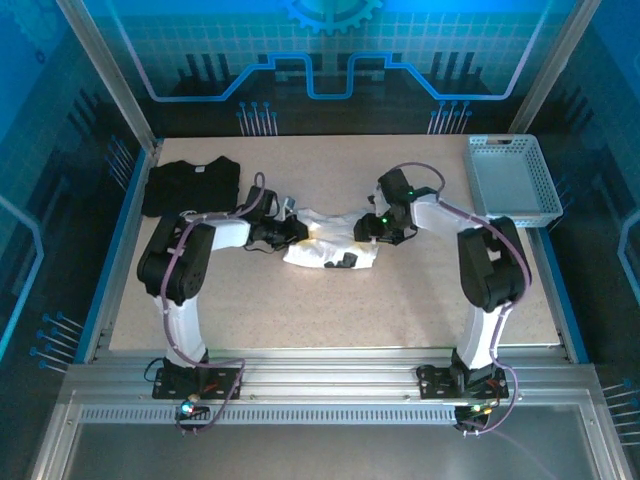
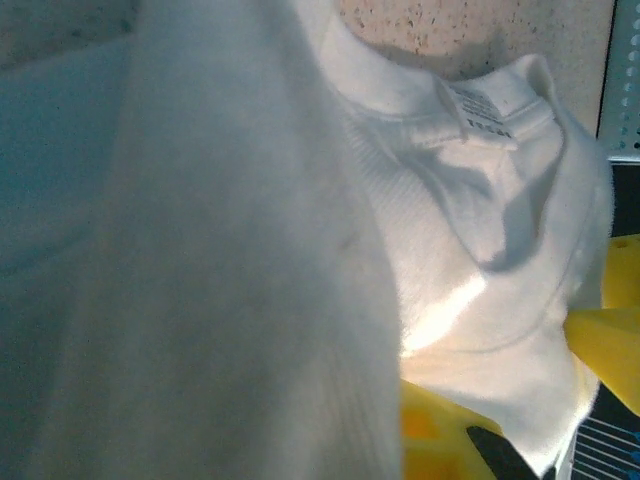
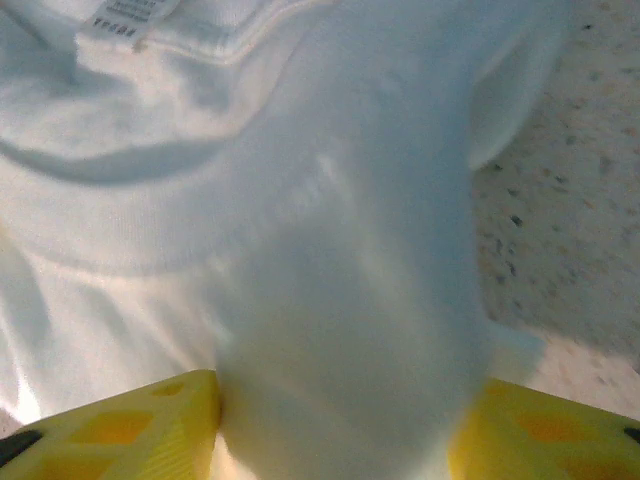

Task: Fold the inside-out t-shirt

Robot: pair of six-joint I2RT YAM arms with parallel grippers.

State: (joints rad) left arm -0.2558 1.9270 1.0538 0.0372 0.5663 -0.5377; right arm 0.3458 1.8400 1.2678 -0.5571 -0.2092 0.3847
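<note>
At table (image 1: 330, 310) centre: white t-shirt (image 1: 325, 245) bunched, label (image 2: 490, 105) exposed.

Overhead; both wrists close on t-shirt (image 1: 310, 252)

Probably robot lab, aluminium frame (image 1: 330, 385), printed backdrop (image 1: 330, 50)

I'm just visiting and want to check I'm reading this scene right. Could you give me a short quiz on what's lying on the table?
1. True or false: the white thin-fabric t-shirt lies spread out flat on the speckled table.
2. Where is the black folded t-shirt? A: at the table's far-left corner. B: hanging from an arm. C: under the white one.
3. Fill in: the pale perforated plastic basket stands at the far ___ corner.

Key: 1 false, it is bunched up mid-table; 2 A; 3 right.
</note>
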